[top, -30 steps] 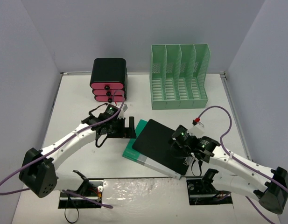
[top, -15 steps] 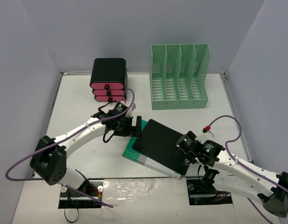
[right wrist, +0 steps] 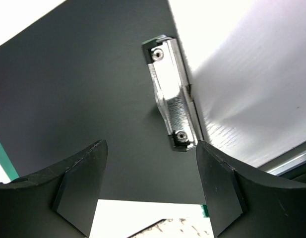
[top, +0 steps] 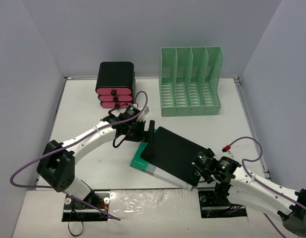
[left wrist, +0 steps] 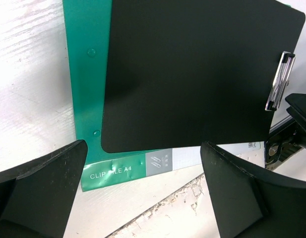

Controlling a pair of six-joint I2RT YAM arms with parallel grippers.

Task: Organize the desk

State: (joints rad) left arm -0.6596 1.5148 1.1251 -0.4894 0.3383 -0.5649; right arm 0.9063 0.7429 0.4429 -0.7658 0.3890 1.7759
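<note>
A black clipboard (top: 173, 154) lies on a green clip file (top: 141, 159) in the middle of the white desk (top: 78, 109). My left gripper (top: 146, 130) is open and empty, just above the clipboard's far left corner. In the left wrist view the clipboard (left wrist: 192, 74), the green file (left wrist: 88, 99) and the metal clip (left wrist: 279, 82) lie ahead of the open gripper (left wrist: 143, 193). My right gripper (top: 198, 168) is open and empty over the clipboard's near right corner. In the right wrist view the gripper (right wrist: 150, 193) hovers above the black board (right wrist: 83, 109), by its metal clip (right wrist: 172, 99).
A green four-slot file rack (top: 190, 82) stands at the back right. A black drawer unit with pink fronts (top: 115, 85) stands at the back left. Pale walls close the desk on three sides. The desk's near edge (top: 143, 198) is worn.
My left gripper has moved right to the clipboard's far left corner. My right gripper has drawn back toward the near edge, to the clipboard's near right corner. The clipboard has not moved.
</note>
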